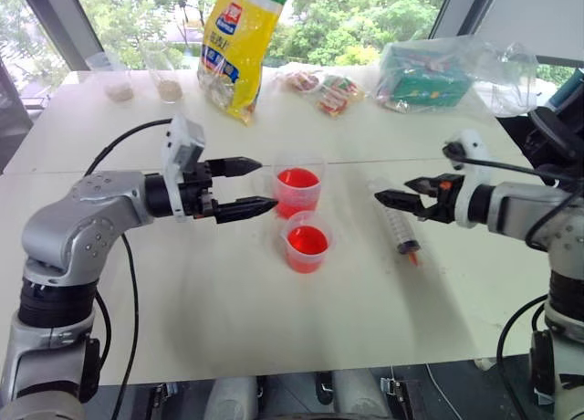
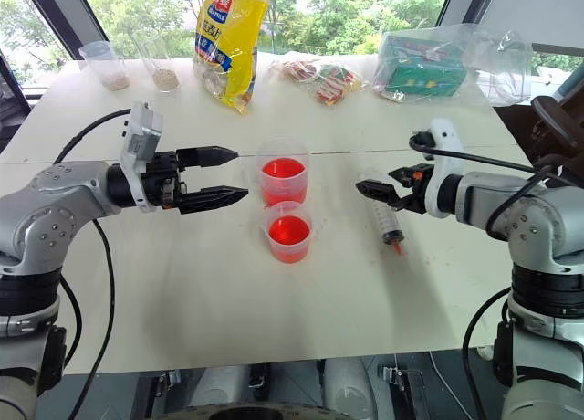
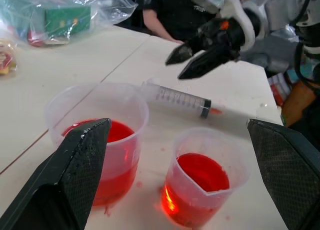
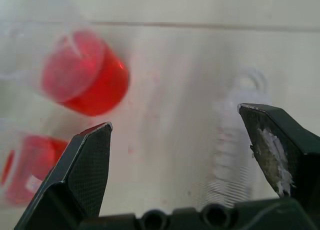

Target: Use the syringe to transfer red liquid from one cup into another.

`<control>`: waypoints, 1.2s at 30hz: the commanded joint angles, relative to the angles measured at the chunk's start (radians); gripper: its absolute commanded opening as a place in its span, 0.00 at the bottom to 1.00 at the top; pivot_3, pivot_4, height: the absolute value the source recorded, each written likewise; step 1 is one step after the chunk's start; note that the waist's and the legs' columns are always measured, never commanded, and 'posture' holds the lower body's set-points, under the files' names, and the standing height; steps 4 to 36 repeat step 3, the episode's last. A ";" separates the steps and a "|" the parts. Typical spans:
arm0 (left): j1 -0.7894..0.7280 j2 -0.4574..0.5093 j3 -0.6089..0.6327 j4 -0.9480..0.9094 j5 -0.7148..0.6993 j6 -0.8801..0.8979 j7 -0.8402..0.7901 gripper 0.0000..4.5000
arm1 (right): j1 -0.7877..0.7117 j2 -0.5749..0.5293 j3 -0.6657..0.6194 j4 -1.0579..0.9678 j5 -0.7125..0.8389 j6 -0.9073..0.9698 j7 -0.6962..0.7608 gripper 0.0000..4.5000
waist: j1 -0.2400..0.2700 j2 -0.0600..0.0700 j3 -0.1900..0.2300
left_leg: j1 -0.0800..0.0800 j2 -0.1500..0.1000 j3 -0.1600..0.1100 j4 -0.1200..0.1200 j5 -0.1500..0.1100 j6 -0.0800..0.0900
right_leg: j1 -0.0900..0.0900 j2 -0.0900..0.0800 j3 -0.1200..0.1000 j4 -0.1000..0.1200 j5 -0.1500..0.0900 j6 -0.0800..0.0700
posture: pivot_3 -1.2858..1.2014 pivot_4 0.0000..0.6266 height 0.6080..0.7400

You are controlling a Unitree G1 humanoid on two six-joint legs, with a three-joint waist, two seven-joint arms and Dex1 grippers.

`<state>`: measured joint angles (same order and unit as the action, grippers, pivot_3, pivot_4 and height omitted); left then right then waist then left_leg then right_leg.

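Here my right gripper (image 1: 394, 194) hangs above the white table (image 1: 182, 292) with its two black fingers spread apart and nothing between them, its tips just over the far end of the syringe (image 1: 400, 226). The syringe lies flat on the table, free of any grip, to the right of the cups, with its small orange-red tip (image 1: 413, 253) pointing toward the near edge. My left gripper (image 1: 253, 184) is held level on the left side, pointing right toward the cups, and its fingers stand wide open too, empty, the tips just short of the far cup (image 1: 297, 188). That far cup is clear plastic and holds red liquid (image 1: 297, 178); the near cup (image 1: 307, 243) stands just beside it, closer to me, also holding red liquid. I cannot tell whether the two cups touch. Along the far side of the table sit a yellow bag (image 1: 239, 46), some small wrapped snacks (image 1: 327, 89), a clear plastic bag with a green box (image 1: 429, 77) inside, and two clear cups with beige grains (image 1: 119, 91) at far left
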<state>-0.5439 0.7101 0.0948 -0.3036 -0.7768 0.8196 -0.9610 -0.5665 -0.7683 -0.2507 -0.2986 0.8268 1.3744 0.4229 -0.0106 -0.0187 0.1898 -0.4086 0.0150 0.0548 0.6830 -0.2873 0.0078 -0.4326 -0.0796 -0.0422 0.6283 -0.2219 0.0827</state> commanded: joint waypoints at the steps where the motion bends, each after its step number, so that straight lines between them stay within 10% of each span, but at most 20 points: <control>1: 0.033 0.054 0.045 -0.050 -0.029 0.004 -0.025 1.00 | 0.072 -0.175 -0.167 -0.204 0.195 0.040 0.203 0.98 | 0.005 0.003 0.002 | -0.001 0.000 0.000 0.000 0.000 0.000 | -0.001 -0.001 0.000 -0.001 0.000 0.000 | 0.52 0.24 1.00; 36: 0.042 0.064 0.046 -0.052 -0.037 0.005 -0.026 1.00 | 0.111 -0.223 -0.215 -0.241 0.251 0.039 0.252 0.98 | 0.006 0.003 0.002 | -0.001 0.000 0.000 0.000 -0.001 0.001 | -0.001 -0.001 0.000 -0.001 -0.001 0.001 | 0.52 0.24 1.00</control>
